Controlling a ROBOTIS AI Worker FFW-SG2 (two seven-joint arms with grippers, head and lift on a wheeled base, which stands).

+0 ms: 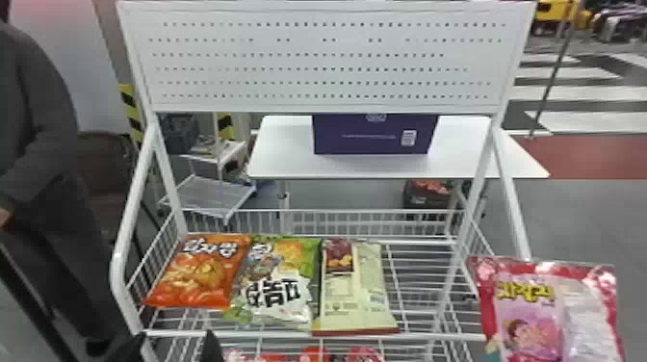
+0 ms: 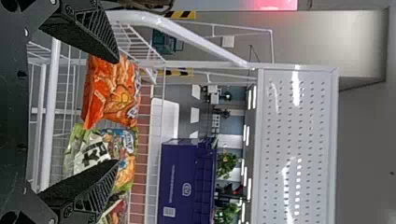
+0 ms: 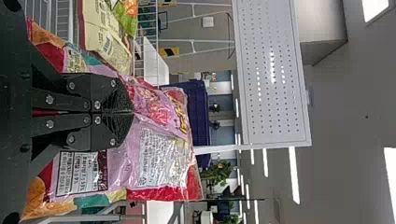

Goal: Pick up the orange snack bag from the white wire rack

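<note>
orange for a target: looking at the orange snack bag (image 1: 197,272) lying on the white wire rack (image 1: 117,269), at the lower left of the head view, just beside a green snack bag (image 1: 277,284). holding the left gripper (image 1: 176,334) at the bottom left with fingers spread wide, grasping nothing; clenching the right gripper (image 3: 130,112) on a pink snack bag (image 1: 534,308) at the lower right. probably needing to be lining up the spread fingers across the orange bag's near edge, clearing the front rail (image 1: 269,334), pinching evenly without crushing, then lifting gently and sparing the green neighbour.
</note>
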